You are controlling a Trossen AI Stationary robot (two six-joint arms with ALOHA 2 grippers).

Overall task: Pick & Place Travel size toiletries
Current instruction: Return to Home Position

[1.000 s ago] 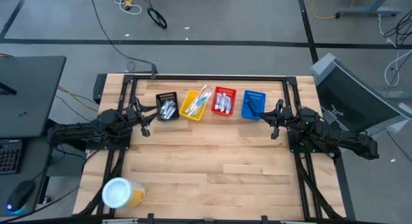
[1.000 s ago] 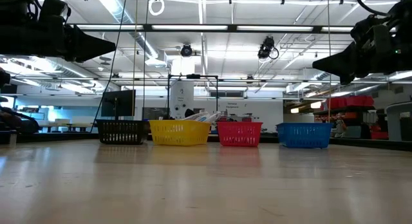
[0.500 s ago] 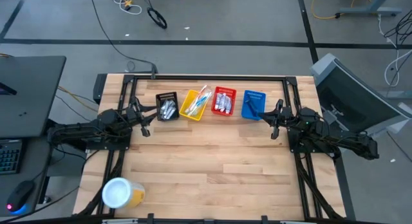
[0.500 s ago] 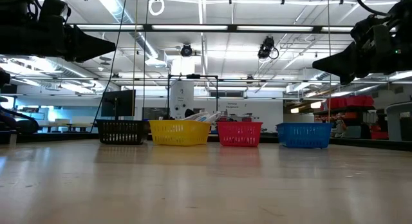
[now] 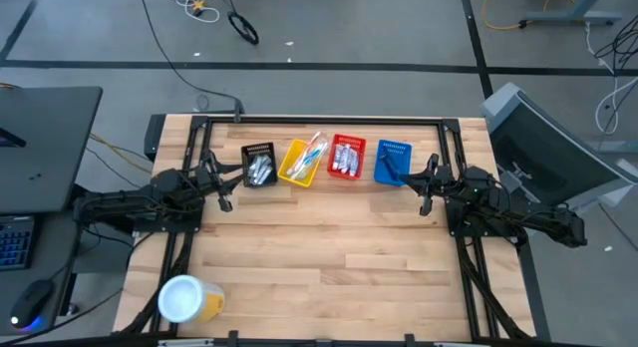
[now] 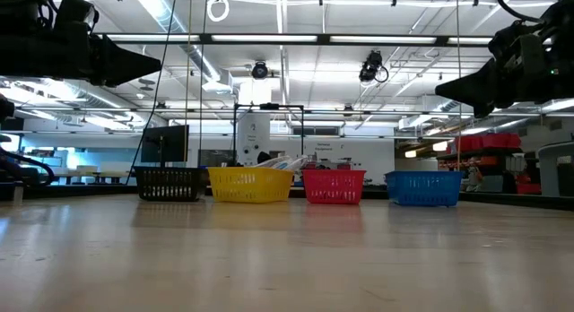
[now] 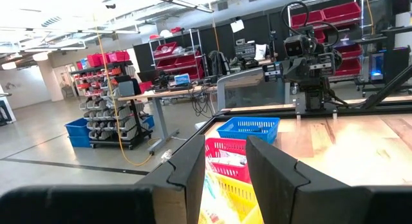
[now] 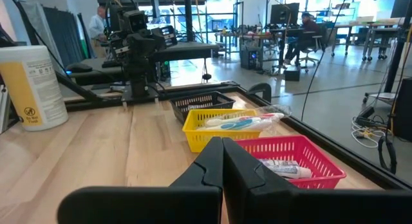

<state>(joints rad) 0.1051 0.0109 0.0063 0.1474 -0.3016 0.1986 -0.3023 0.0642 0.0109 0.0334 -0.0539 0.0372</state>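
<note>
The toiletries lie sorted in four small baskets in a row by the table's far edge. Silvery packets fill the black basket (image 5: 260, 166). Toothbrushes (image 8: 241, 123) are in the yellow basket (image 5: 302, 161), and white tubes (image 8: 283, 167) in the red basket (image 5: 347, 157). Blue razors are in the blue basket (image 5: 392, 161). My left gripper (image 5: 231, 177) (image 7: 225, 161) hovers open, just left of the black basket and above the table. My right gripper (image 5: 421, 182) (image 8: 223, 153) hovers shut, just right of the blue basket. Neither holds anything.
A big white-lidded yellow tub (image 5: 186, 298) stands at the table's near left corner. Bare wooden table (image 5: 329, 247) spreads between the arms and toward the near edge. A black frame rail (image 5: 319, 121) runs behind the baskets. People sit at desks in the room beyond.
</note>
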